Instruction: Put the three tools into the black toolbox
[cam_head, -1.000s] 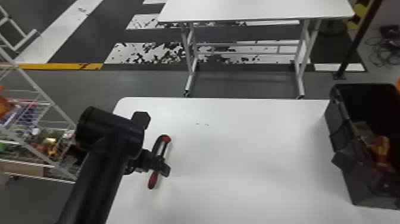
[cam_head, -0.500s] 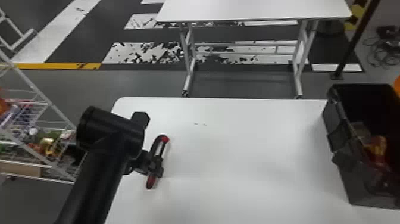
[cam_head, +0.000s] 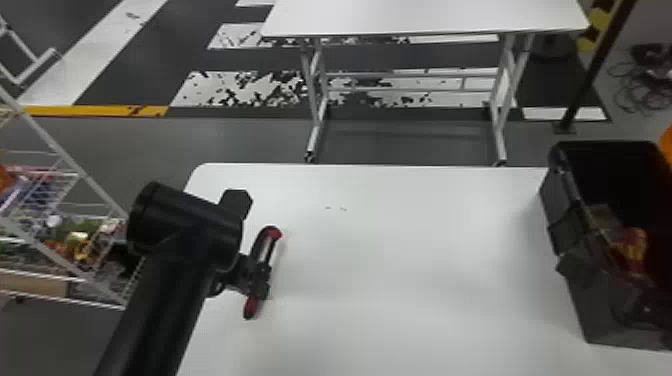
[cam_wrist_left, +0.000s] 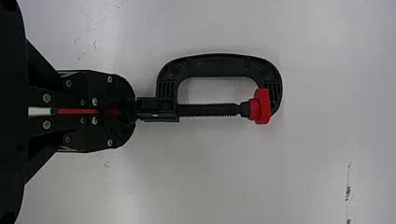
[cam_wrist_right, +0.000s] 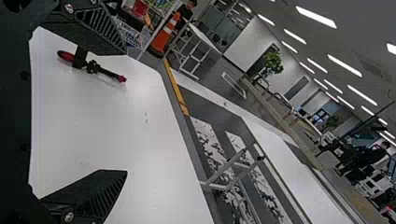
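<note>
Compared with one second ago, left gripper (cam_head: 260, 282) has its fingers drawn inward in head view, one no longer jutting past clamp (cam_head: 257, 245). They are now clamped on its red handle. Clamp: black ribbed C-frame, black threaded screw, red pad at far end; seems to lie on white table (cam_head: 400, 260), well apart from black toolbox (cam_head: 565, 210). Right gripper (cam_wrist_right: 126, 112) has fingers wide apart, nothing between.
</note>
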